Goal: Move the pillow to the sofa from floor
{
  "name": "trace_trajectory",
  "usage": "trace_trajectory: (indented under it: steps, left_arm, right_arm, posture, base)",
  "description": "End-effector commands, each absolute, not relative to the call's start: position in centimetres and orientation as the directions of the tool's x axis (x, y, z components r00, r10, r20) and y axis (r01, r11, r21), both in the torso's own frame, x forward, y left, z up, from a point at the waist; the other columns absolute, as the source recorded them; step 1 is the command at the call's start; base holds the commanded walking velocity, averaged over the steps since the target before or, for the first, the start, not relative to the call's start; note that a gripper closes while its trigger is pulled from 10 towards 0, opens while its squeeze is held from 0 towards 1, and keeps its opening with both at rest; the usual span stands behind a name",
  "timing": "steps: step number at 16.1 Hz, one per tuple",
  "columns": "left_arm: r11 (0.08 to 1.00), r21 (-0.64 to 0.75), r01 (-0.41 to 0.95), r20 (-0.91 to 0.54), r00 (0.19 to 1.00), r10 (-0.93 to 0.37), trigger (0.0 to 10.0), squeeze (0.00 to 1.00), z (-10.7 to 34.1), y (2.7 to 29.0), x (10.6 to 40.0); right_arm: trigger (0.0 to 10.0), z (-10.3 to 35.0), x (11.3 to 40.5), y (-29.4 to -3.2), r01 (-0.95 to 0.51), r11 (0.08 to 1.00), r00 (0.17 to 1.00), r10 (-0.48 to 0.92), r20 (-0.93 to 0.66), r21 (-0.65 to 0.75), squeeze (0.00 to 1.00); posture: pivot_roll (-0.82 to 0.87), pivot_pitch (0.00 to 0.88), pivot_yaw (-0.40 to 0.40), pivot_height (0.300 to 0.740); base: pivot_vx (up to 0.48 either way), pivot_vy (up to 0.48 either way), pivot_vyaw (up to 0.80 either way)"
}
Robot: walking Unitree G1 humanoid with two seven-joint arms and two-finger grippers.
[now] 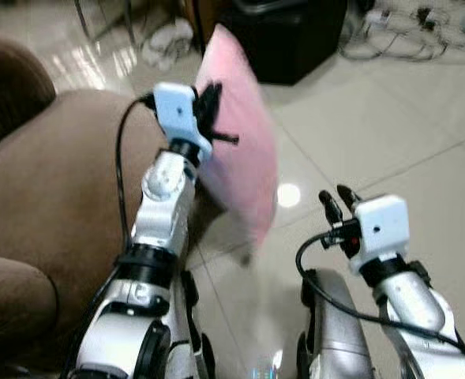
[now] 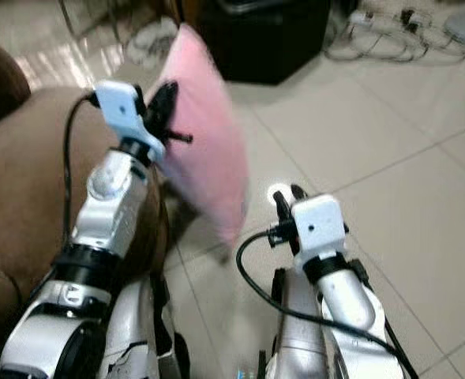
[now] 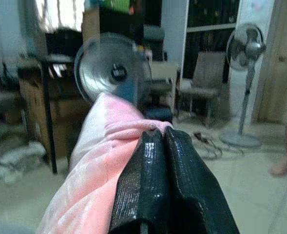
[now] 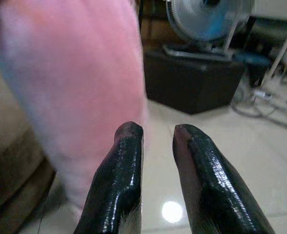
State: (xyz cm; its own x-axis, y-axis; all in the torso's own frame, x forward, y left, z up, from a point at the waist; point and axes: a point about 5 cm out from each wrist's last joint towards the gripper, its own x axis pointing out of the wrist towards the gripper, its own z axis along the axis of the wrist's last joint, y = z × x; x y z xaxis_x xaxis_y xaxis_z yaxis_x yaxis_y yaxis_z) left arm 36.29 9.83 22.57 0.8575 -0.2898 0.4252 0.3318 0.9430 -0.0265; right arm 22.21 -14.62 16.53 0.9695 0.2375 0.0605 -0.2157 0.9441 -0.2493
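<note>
I have the left gripper (image 1: 208,106) raised at about eleven o'clock in the head view, its black fingers (image 3: 167,185) pressed together on an edge of the pink pillow (image 1: 236,150). The pillow hangs off the floor, upright and blurred, its lower corner dangling over the tiles (image 1: 390,142), just beside the brown sofa (image 1: 50,181) at nine o'clock. My right gripper (image 1: 336,204) sits low at four o'clock, fingers a little apart, holding nothing, with the pillow near it but apart.

My worry is the pinch: it catches only a fold of soft fabric, so a quick swing toward nine o'clock could let it slip free onto the tiles. The hanging corner could also snag the sofa's arm and tug the fabric out.
</note>
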Motion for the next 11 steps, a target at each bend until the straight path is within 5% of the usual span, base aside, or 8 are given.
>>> trace_trajectory:
  steps: [1,8,9,11]
  left_arm:
    - [0.958,-0.012,0.285,0.477,0.844,-0.245,0.0,0.00,24.9,10.8,36.6]
    - [0.948,-0.048,0.315,0.433,0.862,-0.265,0.4,0.00,25.5,9.9,36.4]
    - [0.951,-0.046,0.305,0.398,0.879,-0.263,10.0,0.00,24.8,9.7,36.3]
    - [0.947,-0.040,0.317,0.357,0.890,-0.283,10.0,0.00,24.0,9.4,36.2]
  right_arm:
    - [10.0,16.6,22.5,-14.6,-0.225,0.943,0.966,0.249,0.072,-0.244,0.00]
    - [10.0,16.8,23.4,-15.6,-0.152,0.968,0.983,0.168,0.068,-0.200,0.00]
    - [10.0,16.8,23.4,-15.7,-0.144,0.970,0.985,0.160,0.068,-0.194,0.00]
    - [10.0,16.9,23.8,-15.8,-0.134,0.975,0.987,0.148,0.069,-0.175,0.00]
  posture:
    - [-0.11,0.027,0.097,0.538]
    - [-0.12,0.012,0.109,0.547]
    - [-0.12,0.017,0.105,0.556]
    - [-0.11,0.018,0.097,0.575]
  base:
    - [0.000,0.000,0.00]
    - [0.000,0.000,0.38]
    - [0.000,0.000,0.00]
    - [0.000,0.000,0.00]
